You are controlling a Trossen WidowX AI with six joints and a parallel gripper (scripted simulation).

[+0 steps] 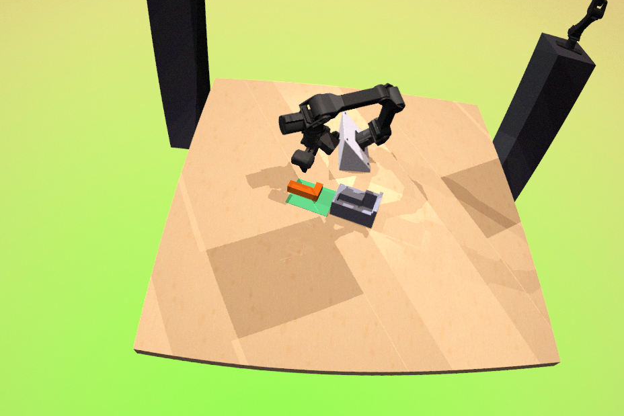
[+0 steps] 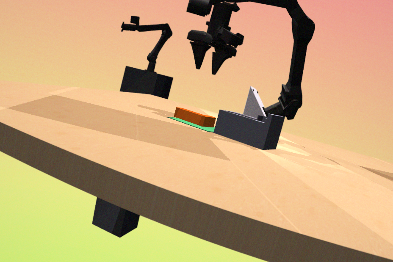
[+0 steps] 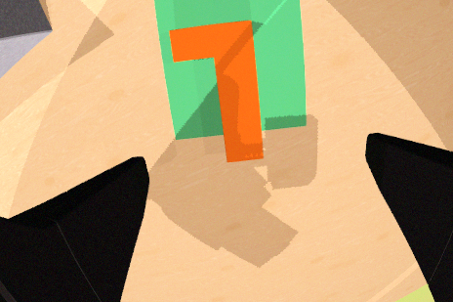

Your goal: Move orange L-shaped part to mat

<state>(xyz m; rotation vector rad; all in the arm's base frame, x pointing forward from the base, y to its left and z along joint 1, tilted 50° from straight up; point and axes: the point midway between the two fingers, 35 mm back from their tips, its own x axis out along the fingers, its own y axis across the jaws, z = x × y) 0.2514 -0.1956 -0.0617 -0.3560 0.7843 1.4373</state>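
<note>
One orange L-shaped part point(image 3: 225, 81) lies flat on the single green mat point(image 3: 280, 36), its long end overhanging the mat's edge. Beside the mat, the one grey tray point(image 1: 352, 214) has an empty pocket. The gripper point(image 2: 207, 61) hangs above, fingers spread wide, holding nothing.

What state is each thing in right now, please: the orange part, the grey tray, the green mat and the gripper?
Orange L-shaped part: lying flat on the mat, one end past the mat's edge, free of the jaws.
Grey tray with the L-shaped pocket: pocket vacant, beside the mat.
Flat green mat: on the table, bearing the part.
Black parallel-jaw gripper: open, holding nothing, raised well above the part.
</note>
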